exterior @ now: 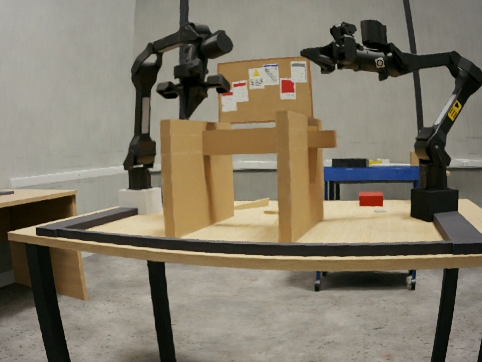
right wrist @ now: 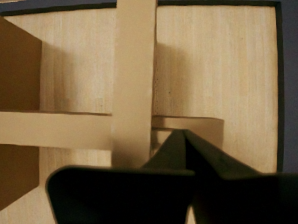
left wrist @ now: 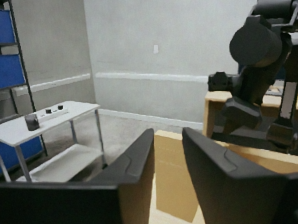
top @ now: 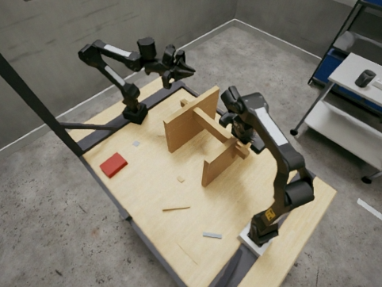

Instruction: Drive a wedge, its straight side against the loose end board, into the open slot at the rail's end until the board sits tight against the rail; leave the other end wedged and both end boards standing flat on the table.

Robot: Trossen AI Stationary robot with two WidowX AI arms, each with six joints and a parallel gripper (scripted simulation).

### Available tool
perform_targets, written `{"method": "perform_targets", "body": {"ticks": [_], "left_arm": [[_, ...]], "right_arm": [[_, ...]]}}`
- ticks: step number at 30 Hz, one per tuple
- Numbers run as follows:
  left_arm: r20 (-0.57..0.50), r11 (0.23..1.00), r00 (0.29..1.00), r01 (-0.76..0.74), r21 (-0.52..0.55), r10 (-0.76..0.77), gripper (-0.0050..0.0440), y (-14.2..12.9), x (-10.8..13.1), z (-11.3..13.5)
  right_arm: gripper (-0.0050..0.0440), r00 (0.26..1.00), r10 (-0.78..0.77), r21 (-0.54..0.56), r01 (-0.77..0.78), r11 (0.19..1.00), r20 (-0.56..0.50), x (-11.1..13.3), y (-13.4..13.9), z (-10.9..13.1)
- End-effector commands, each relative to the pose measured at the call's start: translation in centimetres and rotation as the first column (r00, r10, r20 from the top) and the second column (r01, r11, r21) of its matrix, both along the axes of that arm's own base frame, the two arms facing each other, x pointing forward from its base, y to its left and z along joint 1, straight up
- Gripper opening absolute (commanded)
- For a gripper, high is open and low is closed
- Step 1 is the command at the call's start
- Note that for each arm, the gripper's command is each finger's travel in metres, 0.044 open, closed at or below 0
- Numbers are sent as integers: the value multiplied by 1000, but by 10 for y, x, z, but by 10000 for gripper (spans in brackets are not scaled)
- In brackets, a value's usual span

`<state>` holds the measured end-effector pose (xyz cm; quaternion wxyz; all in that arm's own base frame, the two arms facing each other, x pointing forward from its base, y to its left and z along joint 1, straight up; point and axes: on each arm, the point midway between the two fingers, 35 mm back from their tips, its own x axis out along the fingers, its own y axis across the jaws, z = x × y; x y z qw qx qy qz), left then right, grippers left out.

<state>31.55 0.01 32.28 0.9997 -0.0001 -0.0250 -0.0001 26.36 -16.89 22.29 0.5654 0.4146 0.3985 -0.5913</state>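
Observation:
The rail (top: 212,126) (exterior: 240,142) (right wrist: 55,130) spans two upright end boards. The wedged board (top: 190,123) (exterior: 290,200) (right wrist: 20,65) has a wedge (exterior: 313,170) hanging at its outer face. The other board (top: 218,166) (exterior: 172,185) (right wrist: 134,75) stands with the rail's end poking past it; whether its slot is empty is unclear. A thin tapered wooden piece (top: 176,208) (exterior: 255,204) lies on the table. My left gripper (top: 194,72) (exterior: 303,52) (left wrist: 167,134) is slightly open, empty, above the wedged board. My right gripper (exterior: 187,117) (right wrist: 180,136) is shut and empty, pointing down over the rail's other end.
A red block (top: 113,165) (exterior: 371,199) lies toward the left arm's side. A grey bar (top: 212,235), a thin grey square (top: 135,143) and a small tan piece (top: 181,179) lie flat. Dark frame beams edge the table. The upright boards and rail stand between the arms.

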Motion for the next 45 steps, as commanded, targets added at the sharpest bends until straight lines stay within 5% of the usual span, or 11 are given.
{"method": "perform_targets", "body": {"ticks": [1, 45], "left_arm": [[22, 1000, 1000, -1, 2, 1, 85, 0, 0, 10], [22, 1000, 1000, -1, 2, 1, 85, 0, 0, 10]], "right_arm": [[-50, 1000, -6, -15, 7, 1000, 14, 1, -1, 6], [-50, 1000, -3, -17, 3, 1000, 18, -2, 1, -18]]}}
